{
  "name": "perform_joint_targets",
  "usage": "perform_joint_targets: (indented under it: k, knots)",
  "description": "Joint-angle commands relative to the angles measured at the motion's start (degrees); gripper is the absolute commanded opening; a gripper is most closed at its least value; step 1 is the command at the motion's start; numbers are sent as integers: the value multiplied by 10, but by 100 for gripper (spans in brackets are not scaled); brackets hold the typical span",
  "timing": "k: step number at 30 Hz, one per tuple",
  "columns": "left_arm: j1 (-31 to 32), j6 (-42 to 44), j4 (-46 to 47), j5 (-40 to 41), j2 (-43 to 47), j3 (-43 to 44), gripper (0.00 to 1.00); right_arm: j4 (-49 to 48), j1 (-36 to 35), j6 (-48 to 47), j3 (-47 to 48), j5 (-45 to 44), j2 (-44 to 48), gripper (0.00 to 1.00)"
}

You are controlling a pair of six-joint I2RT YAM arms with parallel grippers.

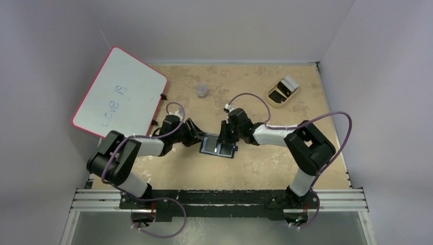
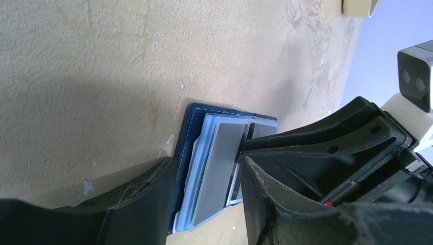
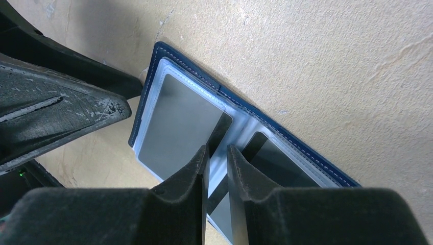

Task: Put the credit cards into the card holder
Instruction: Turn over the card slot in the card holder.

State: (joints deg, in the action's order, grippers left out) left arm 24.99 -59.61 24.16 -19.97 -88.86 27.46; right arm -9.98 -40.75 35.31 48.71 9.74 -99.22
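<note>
1. Card holder [image 1: 218, 147] [image 2: 186, 132] [image 3: 153, 61]: a small navy-blue folding case with white stitching and pale blue clear inner pockets. It lay open and flat near the middle of the tan, rough-surfaced table [image 1: 265, 163], somewhat toward the near edge.

2. Grey card [image 2: 219, 168] [image 3: 178, 122]: a thin matt rectangle that sat inside the holder's left pocket. A second card [image 3: 281, 163], darker in shade, showed in the right pocket.

3. Left gripper [image 1: 196, 137] [image 2: 207, 159] [image 3: 130, 97]: black, with its fingers partly open. One was over the holder's outer left edge and the other beside the grey card's inner side, with nothing clamped between them.

4. Right gripper [image 1: 224, 142] [image 3: 218, 148]: black, with its fingers nearly together and only a narrow slit between. The tips were at the holder's centre fold, and whether they pinched anything could not be told.

5. Whiteboard [image 1: 120, 92]: large, pink-edged, with faint writing. It stood tilted at the table's far left corner.

6. Tray [image 1: 270, 94]: a tan oval that sat near the far right corner.

7. Cup [image 1: 202, 91]: small and clear, it stood near the far edge, well apart from the holder.
</note>
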Motion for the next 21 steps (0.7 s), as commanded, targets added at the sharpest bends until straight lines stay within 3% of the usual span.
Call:
perform_joint_targets:
  k: [1, 10, 17, 21]
  knots:
    - [3, -65, 116, -66, -2, -19, 47, 29, 3, -3, -20, -18, -2, 22]
    - [6, -157, 262, -98, -2, -57, 38, 28, 8, -5, -23, -19, 7, 22]
    - [28, -150, 281, -93, -37, -58, 38, 23, 10, -5, -27, -16, 21, 23]
    - [31, -140, 281, -88, -54, -58, 31, 25, 11, -7, -27, -19, 35, 24]
